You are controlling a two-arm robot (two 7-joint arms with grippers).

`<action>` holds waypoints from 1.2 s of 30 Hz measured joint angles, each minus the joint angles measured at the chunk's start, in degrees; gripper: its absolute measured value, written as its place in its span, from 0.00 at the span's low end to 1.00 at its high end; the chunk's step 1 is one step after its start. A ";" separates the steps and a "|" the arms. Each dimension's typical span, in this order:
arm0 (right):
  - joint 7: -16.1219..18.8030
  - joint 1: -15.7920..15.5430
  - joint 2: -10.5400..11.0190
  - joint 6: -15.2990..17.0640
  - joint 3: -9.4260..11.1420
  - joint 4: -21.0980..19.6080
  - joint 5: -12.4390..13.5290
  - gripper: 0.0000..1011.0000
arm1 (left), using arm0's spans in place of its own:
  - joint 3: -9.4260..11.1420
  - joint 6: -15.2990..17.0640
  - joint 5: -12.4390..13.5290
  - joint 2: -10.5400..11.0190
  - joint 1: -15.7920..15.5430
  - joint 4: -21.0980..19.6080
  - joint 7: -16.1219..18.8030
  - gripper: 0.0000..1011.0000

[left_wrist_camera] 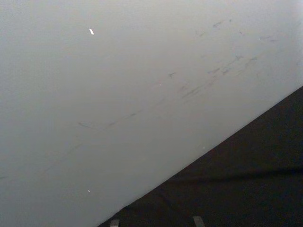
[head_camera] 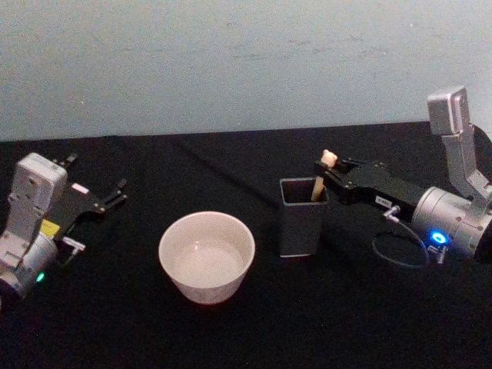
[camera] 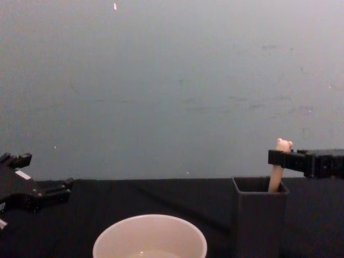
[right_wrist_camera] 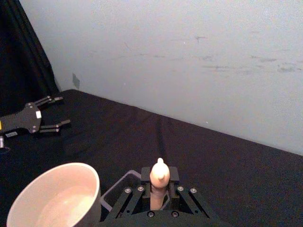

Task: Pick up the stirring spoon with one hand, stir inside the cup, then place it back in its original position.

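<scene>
Nearest the viewer, the cup (head_camera: 206, 292) stands on the black table (head_camera: 100, 323), with the dark holder box (head_camera: 302, 231) just beside it at 3 o'clock. Inside the holder box stands the stirring spoon (head_camera: 317, 187), bowl hidden, its cream handle clamped just below the bear head by the right gripper (head_camera: 326, 171), which reaches in from 3 o'clock. At the cup's 10 o'clock, well apart, rests the left gripper (head_camera: 96, 177), fingers spread and holding nothing.
</scene>
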 joint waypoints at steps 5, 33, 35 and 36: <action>-0.28 0.06 0.69 0.23 0.29 -1.12 1.44 0.21 | 0.00 0.00 0.00 0.00 0.00 0.00 0.00 0.99; -2.17 2.66 1.73 -1.91 2.04 -5.58 8.46 0.21 | 0.00 0.00 0.00 0.00 0.00 0.00 0.00 0.99; -2.12 2.97 1.65 -2.02 2.04 -5.71 8.96 0.21 | 0.00 0.00 0.00 0.00 0.00 0.00 0.00 0.99; -2.09 3.13 1.60 -2.09 2.01 -5.78 9.17 0.21 | 0.00 0.00 0.00 0.00 0.00 0.00 0.00 0.99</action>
